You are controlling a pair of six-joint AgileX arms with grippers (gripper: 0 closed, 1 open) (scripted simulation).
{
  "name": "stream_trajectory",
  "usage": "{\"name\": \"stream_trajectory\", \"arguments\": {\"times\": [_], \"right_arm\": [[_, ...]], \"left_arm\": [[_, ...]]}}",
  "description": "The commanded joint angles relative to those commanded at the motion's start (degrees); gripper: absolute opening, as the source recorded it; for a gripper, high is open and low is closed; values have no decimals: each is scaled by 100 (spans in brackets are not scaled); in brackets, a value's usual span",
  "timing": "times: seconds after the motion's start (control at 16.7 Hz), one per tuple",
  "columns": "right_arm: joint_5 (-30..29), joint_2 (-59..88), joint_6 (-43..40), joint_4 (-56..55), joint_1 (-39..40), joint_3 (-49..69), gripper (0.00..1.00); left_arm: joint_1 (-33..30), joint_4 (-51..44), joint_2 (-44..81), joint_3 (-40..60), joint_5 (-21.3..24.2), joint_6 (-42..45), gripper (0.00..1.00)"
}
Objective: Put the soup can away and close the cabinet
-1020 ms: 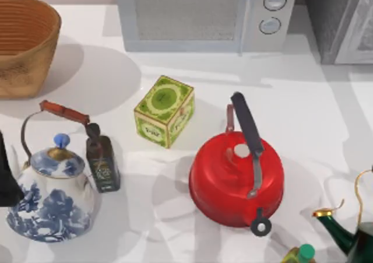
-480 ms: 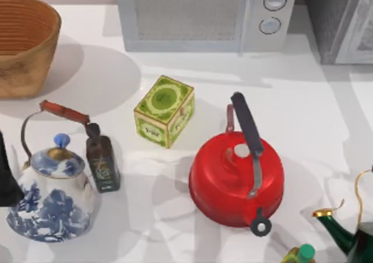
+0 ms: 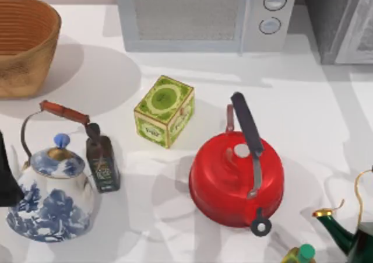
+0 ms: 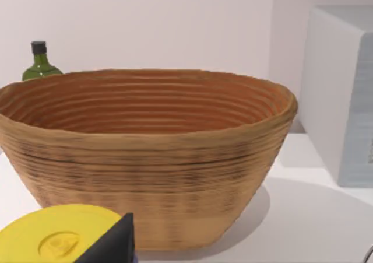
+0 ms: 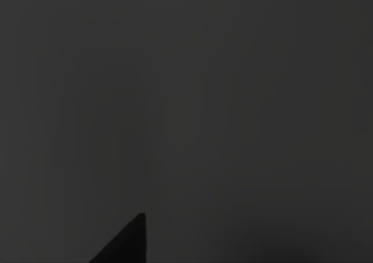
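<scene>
The soup can is out of view. The cabinet [image 3: 333, 19] is a grey speckled box at the table's far right corner, and its pale framed door [image 3: 362, 34] runs along the top view's right edge. My left arm [image 3: 6, 178] is a dark shape parked at the left edge, beside the blue-and-white teapot. One of its dark fingers [image 4: 113, 245] shows in the left wrist view, in front of the woven basket [image 4: 145, 152]. The right wrist view is dark.
A white microwave [image 3: 204, 15] stands at the back, with the basket [image 3: 23, 41] at the back left. A green tea tin [image 3: 164, 110], a red kettle [image 3: 236, 178], a blue-and-white teapot [image 3: 52, 199], a dark bottle [image 3: 102, 161] and a green kettle [image 3: 349, 234] crowd the table.
</scene>
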State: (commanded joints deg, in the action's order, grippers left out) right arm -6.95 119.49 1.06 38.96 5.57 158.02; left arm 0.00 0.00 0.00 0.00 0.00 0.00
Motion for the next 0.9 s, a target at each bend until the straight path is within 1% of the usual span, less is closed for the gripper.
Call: {"name": "stream_trajectory", "arguments": {"times": [0.3,0.48,0.66,0.9], "right_arm": [[0,-1,0,0,12,-2,100],[21,-240,3,-66,6,-314,100],[53,-830,5,-238,-29,-1104,100],[107,-2149,-7,-634,-119,-2896,100]], "left_arm": [[0,0,0,0,0,0,100],[0,0,0,0,0,0,100],[0,0,0,0,0,0,100],[0,0,0,0,0,0,100]]}}
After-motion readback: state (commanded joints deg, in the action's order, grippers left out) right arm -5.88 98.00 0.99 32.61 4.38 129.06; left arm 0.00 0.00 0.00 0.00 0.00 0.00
